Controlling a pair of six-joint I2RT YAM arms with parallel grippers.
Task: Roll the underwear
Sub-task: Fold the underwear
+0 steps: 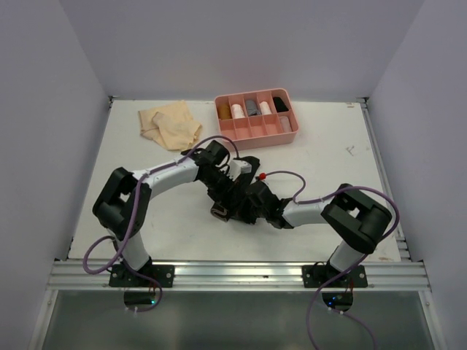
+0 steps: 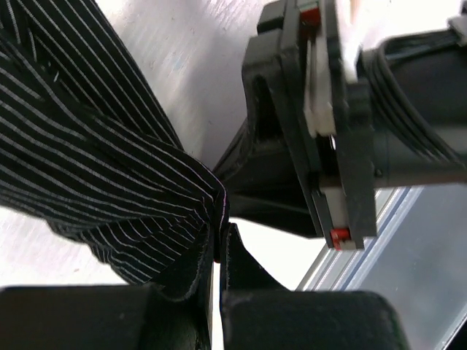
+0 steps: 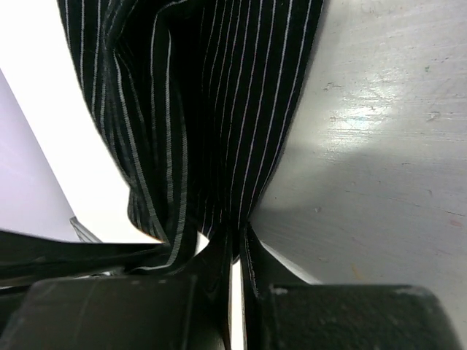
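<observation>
We record the black pinstriped underwear (image 2: 95, 146) on the table, nearer the arm bases than the pink tray (image 1: 255, 117) and pinched from both ends: left gripper (image 2: 219, 244) clenched on one fold, right gripper (image 3: 237, 244) clenched on another. The tan underwear (image 1: 171, 124) lies left of that tray, apart from it.

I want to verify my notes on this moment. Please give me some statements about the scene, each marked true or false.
1. The left gripper and the right gripper are both shut on the black striped underwear. True.
2. The pale tan underwear lies inside the pink tray. False: it lies on the table, left of the tray and apart from it.
3. The pink tray has nothing in it. False: several small things sit in its far compartments.
4. The two grippers meet near the middle of the table, nearer to the arm bases than the tray is. True.
</observation>
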